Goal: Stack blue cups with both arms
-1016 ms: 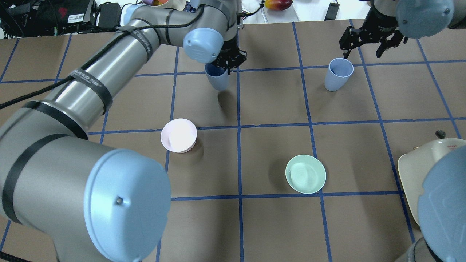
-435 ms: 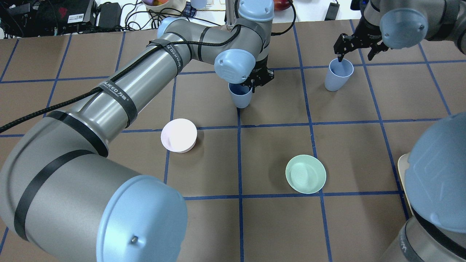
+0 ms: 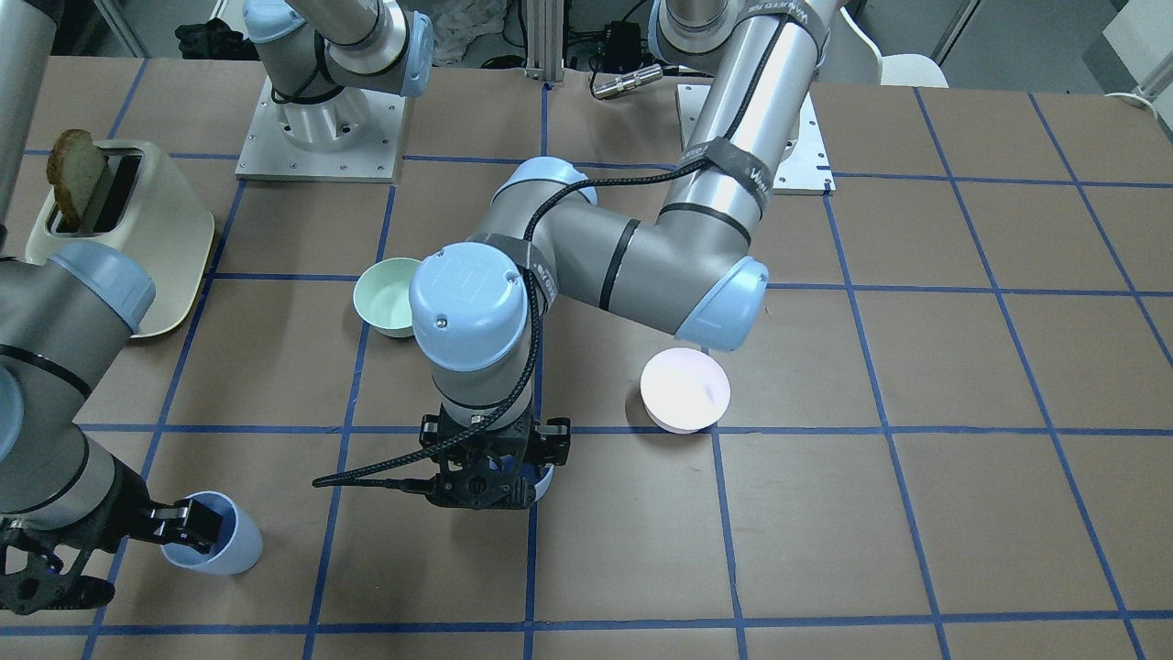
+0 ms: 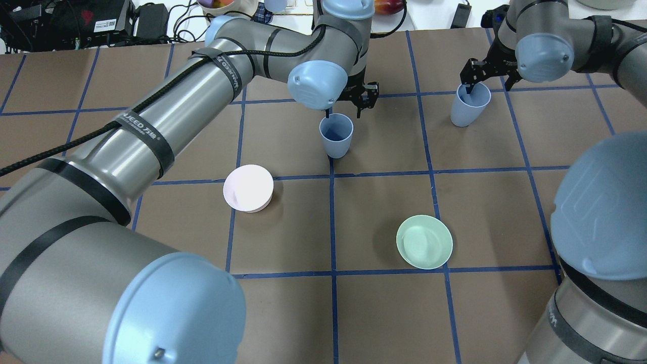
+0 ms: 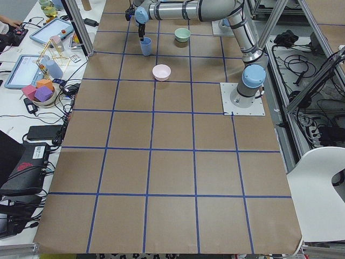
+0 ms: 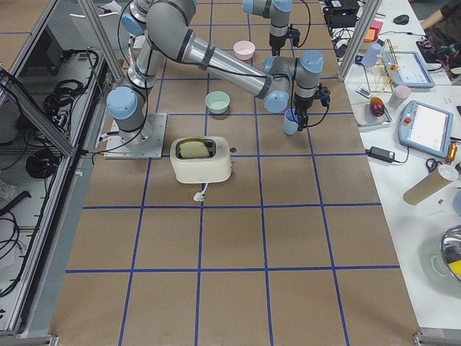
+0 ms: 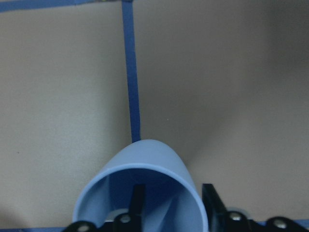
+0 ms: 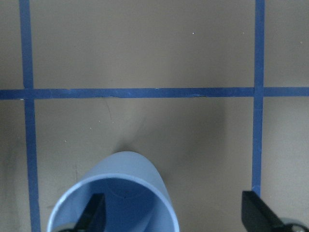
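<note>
With left hand [image 4: 343, 115] and right hand [image 4: 489, 85] open, the latter should pinch the far-edge blue cup's [image 4: 467, 114] wall squarely.

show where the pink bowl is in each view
Exterior front-facing: pink bowl right of centre.
Overhead exterior: pink bowl left of centre.
Exterior left: pink bowl near top.
Exterior right: pink bowl top centre.
Left wrist-mounted: not in it.
Right wrist-mounted: not in it.
Landmark: mint-green bowl, in all exterior views.
</note>
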Controlling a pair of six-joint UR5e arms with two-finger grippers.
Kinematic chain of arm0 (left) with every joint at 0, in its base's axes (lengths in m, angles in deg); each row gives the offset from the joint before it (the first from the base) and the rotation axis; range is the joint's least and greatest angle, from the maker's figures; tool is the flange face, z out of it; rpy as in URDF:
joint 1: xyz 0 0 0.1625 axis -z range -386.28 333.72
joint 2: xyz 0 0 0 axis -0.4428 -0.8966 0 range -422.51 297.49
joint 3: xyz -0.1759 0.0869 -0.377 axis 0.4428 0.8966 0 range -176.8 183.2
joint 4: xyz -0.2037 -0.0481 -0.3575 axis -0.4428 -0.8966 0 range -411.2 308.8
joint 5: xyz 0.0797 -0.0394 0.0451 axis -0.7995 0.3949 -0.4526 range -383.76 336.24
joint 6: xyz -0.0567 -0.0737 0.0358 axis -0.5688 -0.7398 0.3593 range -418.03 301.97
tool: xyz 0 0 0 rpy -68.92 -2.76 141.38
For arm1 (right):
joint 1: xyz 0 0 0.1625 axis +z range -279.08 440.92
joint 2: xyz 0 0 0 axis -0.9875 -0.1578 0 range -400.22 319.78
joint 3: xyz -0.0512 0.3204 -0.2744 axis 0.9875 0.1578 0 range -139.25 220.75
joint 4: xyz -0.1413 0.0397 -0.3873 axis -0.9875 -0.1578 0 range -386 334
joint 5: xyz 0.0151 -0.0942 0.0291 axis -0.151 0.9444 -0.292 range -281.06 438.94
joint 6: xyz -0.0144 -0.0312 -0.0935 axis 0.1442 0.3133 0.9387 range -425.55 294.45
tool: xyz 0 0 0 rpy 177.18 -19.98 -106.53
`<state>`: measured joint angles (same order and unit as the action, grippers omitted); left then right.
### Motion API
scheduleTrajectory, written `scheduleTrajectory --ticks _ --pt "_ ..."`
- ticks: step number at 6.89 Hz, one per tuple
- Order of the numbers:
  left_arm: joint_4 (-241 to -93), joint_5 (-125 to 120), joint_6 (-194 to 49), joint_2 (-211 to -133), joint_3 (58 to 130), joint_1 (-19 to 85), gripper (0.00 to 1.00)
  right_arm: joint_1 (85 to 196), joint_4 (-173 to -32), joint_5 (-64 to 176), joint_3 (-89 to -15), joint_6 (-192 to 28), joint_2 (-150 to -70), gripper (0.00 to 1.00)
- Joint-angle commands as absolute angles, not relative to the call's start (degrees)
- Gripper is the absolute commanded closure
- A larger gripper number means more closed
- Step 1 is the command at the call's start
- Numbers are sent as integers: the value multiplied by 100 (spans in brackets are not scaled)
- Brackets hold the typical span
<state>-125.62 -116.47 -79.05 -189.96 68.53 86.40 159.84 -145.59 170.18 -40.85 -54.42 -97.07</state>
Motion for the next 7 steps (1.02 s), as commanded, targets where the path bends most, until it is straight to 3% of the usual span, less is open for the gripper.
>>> scheduleTrajectory --ticks 1,2,3,4,6,7 --pt "-13947 -11622 -7808 -18034 6481 8203 0 15923 -14510 17000 -4099 -5474 -9612 30" --pt "-14458 -11614 -7441 -17541 6585 7799 0 15914 -14501 17008 -4107 -5448 -9595 66" --pt "-14846 -11596 -7064 -17023 6812 7482 0 15905 -14492 17008 -4099 -5465 -9595 90" --pt "-14902 -11596 -7034 -16504 7241 7261 0 15914 -14457 17008 -4090 -5509 -9612 100" --pt "-14833 -11614 -7051 -15485 8739 7110 0 15932 -13975 16999 -3941 -5553 -9821 100" --pt "-14049 -11640 -7025 -15088 9488 7110 0 16045 -13590 16869 -3853 -5927 -10084 100"
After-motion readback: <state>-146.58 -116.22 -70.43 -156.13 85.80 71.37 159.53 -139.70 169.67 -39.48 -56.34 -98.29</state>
